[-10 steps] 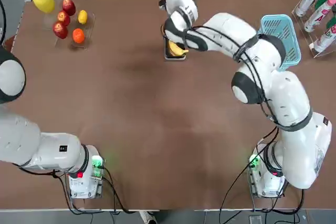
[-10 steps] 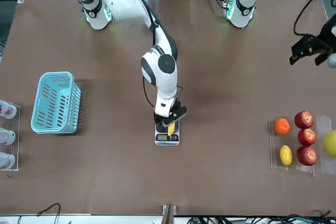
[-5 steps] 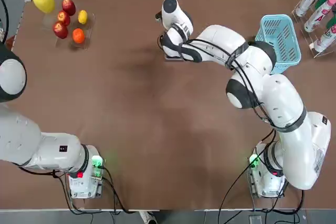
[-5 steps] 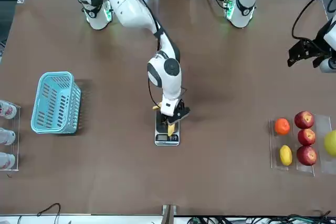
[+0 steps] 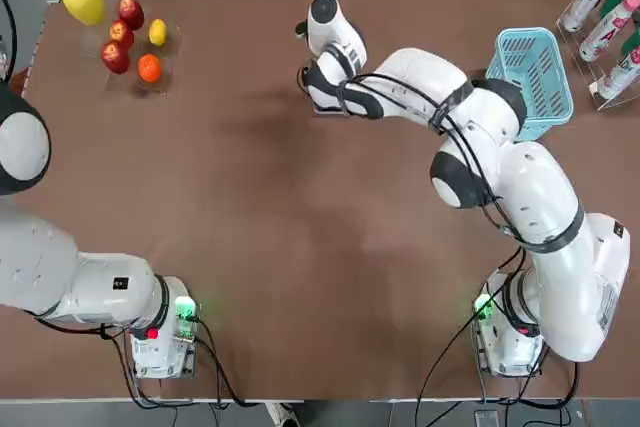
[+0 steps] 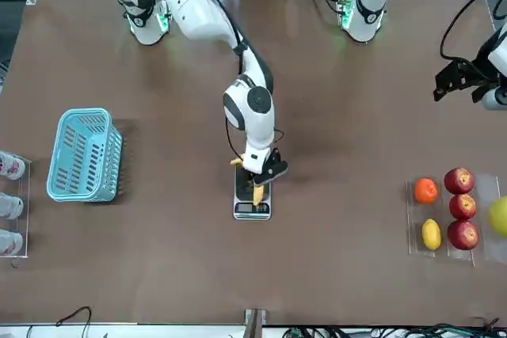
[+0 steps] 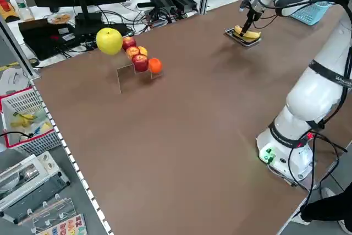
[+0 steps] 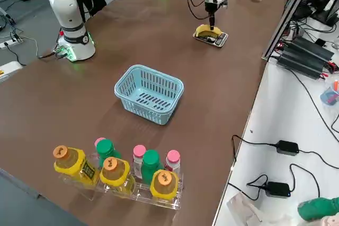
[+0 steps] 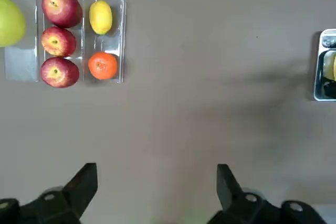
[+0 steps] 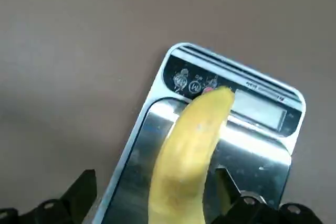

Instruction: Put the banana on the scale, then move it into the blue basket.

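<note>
Two open fingers of the right gripper [image 10: 152, 192] straddle the banana [image 10: 190, 153] lying on the scale [image 10: 223, 129]. An off-centre closing could roll it off. The blue basket [image 5: 535, 77] waits at three o'clock; the left gripper [image 9: 155, 195] idles, open.

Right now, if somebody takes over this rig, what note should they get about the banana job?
Right gripper: open, low over the scale, one finger on each side of the small curved yellow banana, not clamping it.
Left gripper: open, parked high over the table on the robot's left, idle.
The banana lies along the flat silver scale with the black display strip, mid-table at the far edge.
The light blue slotted plastic basket stands empty on the robot's right side.
Done: banana is on the scale.
Left: close on the banana, lift it, carry it to the basket and release.
</note>
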{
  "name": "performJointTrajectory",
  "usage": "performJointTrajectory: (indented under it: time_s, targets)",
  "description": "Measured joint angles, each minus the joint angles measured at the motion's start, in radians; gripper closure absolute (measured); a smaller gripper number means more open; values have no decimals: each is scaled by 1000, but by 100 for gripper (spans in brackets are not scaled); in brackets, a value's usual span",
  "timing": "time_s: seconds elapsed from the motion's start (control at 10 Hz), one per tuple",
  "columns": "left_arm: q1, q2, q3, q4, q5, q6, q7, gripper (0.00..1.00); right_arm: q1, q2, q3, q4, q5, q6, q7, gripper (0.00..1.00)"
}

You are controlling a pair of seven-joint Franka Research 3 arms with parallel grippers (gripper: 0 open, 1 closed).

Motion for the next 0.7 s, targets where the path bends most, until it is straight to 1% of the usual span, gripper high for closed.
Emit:
performJointTrajectory:
  time_s: [0.1,0.3,0.4,0.6,0.7]
  targets:
    - [-1,0,-3,4,0,2,2,0,5,1,5,-5,0,3,9,0]
    - [-2,-2,-12,17,0,3,2,0,8,2,5,-13,0,17,12,7]
    - [-1,-2,-12,18,0,3,2,0,5,1,5,-14,0,17,12,15]
    - [1,-2,-12,19,0,3,2,0,-3,1,1,-14,0,19,12,48]
    - [1,-2,-12,19,0,3,2,0,-9,1,4,-15,0,20,6,49]
